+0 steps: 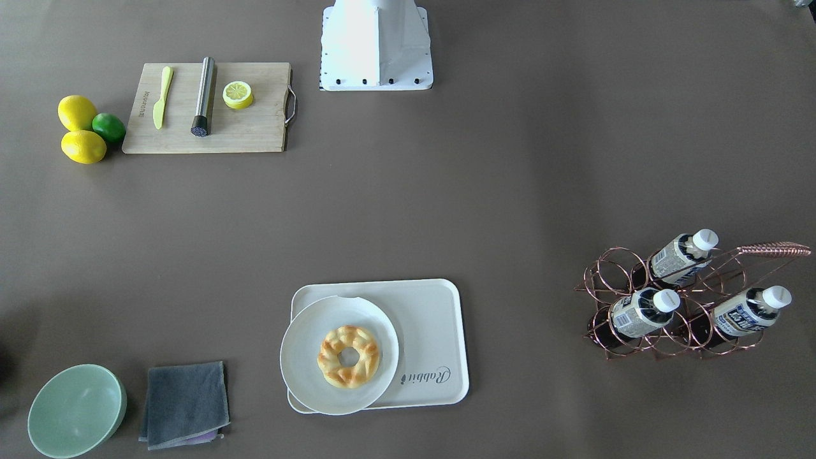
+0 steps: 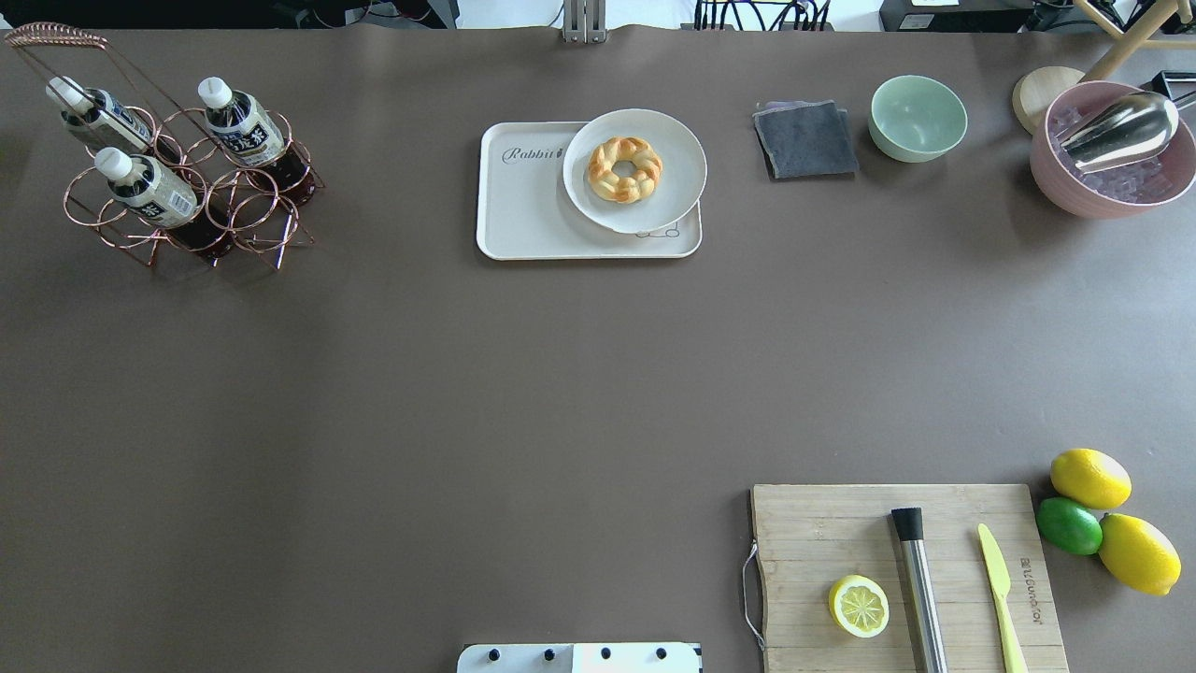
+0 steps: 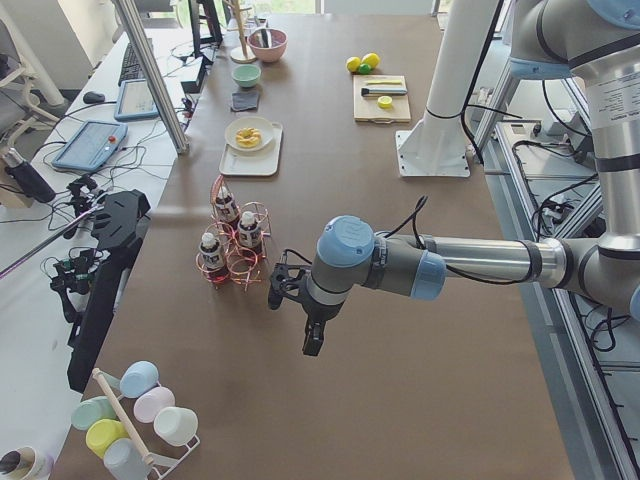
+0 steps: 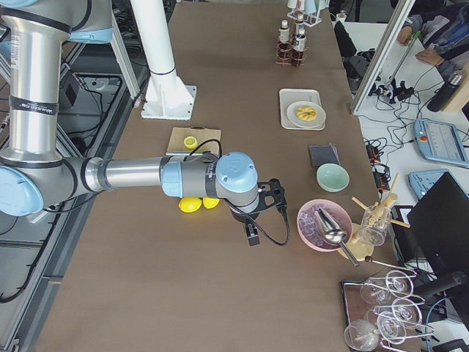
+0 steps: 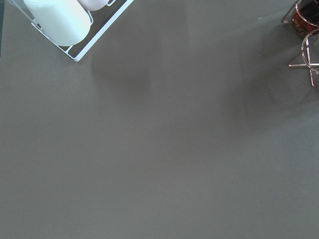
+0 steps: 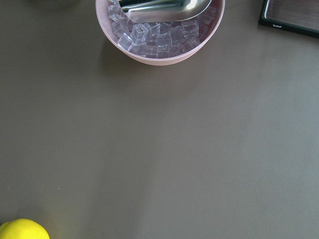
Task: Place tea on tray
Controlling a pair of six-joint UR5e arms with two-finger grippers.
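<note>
Nearest, left fingers [image 3: 312,341] and right fingers [image 4: 252,235] are hovering, grip I cannot tell; tea [image 1: 639,313] is sitting racked, off tray [image 1: 435,319].

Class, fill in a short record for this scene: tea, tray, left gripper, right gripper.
tea: three alike bottles, all in the rack
tray: plate with a pastry on one side, the Rabbit side bare
left gripper: above bare table near the rack; open or shut, cannot tell
right gripper: above the table near the ice bowl; cannot tell either
</note>
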